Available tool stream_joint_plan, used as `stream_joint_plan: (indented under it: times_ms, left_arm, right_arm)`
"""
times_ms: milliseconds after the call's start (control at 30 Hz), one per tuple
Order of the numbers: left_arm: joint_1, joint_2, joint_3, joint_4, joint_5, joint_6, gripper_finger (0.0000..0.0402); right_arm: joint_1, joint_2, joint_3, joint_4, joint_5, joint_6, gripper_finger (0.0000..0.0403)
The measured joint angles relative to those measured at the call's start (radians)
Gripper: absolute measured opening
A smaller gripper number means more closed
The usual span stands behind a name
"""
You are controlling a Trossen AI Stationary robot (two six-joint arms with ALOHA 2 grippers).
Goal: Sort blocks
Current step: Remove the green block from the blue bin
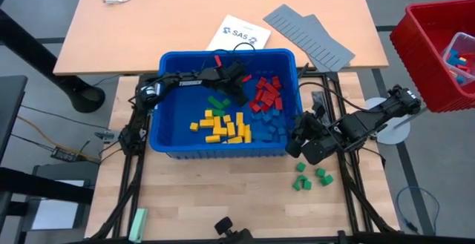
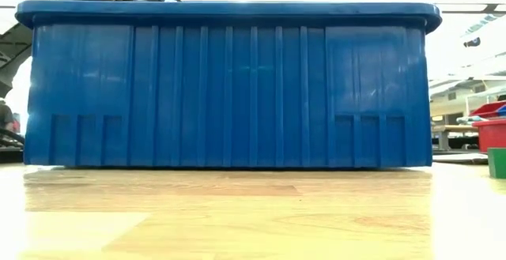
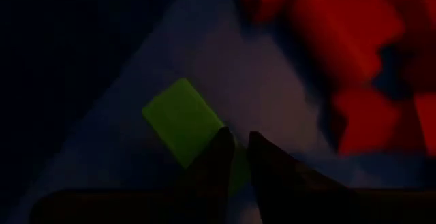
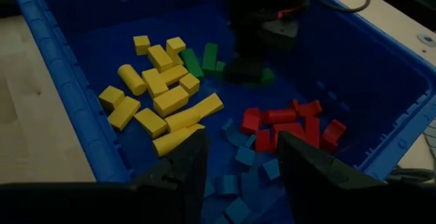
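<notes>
Overhead first: blue bin [image 1: 159, 136] on the wooden table [image 1: 223, 199], blocks sorted inside by colour — yellow blocks [image 1: 223, 127] toward the near wall, red blocks [image 1: 266, 93] at the far right, blue blocks [image 1: 274, 127] near right, a few green blocks [image 1: 217, 103] in the middle. Left gripper [image 1: 239, 92] reaching down into the bin between the green and red piles. Right gripper [image 1: 310, 144] hanging just outside the bin's right wall, over the table. Six more green blocks [image 1: 312, 177] lying on the table near it, apart from the bin. Red bin [image 1: 430, 51] off to the right, grey ridged panels [image 1: 308, 35] and a white sheet [image 1: 236, 33] on the far desk, pale green bar [image 1: 138, 224] at the near left edge.

Level across the table: only the bin's long blue wall [image 2: 229, 94], one green block [image 2: 497, 163] at the right edge, red bin [image 2: 492, 133] behind.

Left wrist: fingers [image 3: 214, 163] nearly shut, only a narrow slit between the tips, right over one green block [image 3: 180, 118] on the bin floor; cannot tell whether touching or pinching it. Red blocks [image 3: 347, 33] just beside.

Right wrist: fingers [image 4: 194, 159] parted, nothing between them. Beyond them, yellow blocks [image 4: 160, 91], blue blocks [image 4: 242, 156], red blocks [image 4: 293, 125], and the left gripper [image 4: 248, 71] down at a green block [image 4: 262, 76].
</notes>
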Motion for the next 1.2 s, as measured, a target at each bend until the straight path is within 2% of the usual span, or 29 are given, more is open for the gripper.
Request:
stream_joint_plan:
  times_ms: [133, 300, 433, 633, 700, 800, 933, 1067, 1200]
  left_arm:
    - [-0.008, -0.017, -0.001, -0.101, 0.056, 0.049, 0.0065]
    - [-0.04, -0.074, -0.011, -0.147, 0.047, 0.097, 0.0065]
    - [-0.044, -0.207, -0.007, -0.091, 0.029, 0.148, 0.0065]
    - [-0.036, -0.417, -0.031, -0.091, 0.033, 0.265, 0.0065]
    - [-0.036, -0.49, -0.072, -0.079, 0.05, 0.312, 0.0065]
    - [-0.036, -0.603, -0.223, -0.056, 0.14, 0.391, 0.0065]
    - [-0.042, -0.711, -0.427, 0.057, 0.158, 0.337, 0.0065]
    - [-0.038, -0.732, -0.537, 0.158, 0.101, 0.328, 0.0065]
    - [-0.047, -0.705, -0.558, 0.216, 0.093, 0.292, 0.0065]
  right_arm:
    - [0.0, 0.0, 0.0, -0.001, 0.0, 0.0, 0.0162]
    - [0.0, 0.0, 0.0, -0.003, -0.009, 0.0, 0.0162]
    - [0.0, 0.0, 0.0, -0.001, -0.038, 0.0, 0.0162]
    - [0.0, 0.0, 0.0, 0.006, -0.059, 0.001, 0.0162]
    - [0.0, 0.0, 0.0, 0.005, -0.06, 0.001, 0.0162]
    - [0.0, 0.0, 0.0, 0.005, -0.061, 0.001, 0.0162]
    - [-0.001, 0.0, 0.0, 0.009, -0.06, 0.001, 0.0162]
    - [-0.012, 0.0, 0.0, 0.012, -0.054, 0.002, 0.0162]
    - [-0.034, 0.0, 0.0, 0.02, -0.052, 0.002, 0.0162]
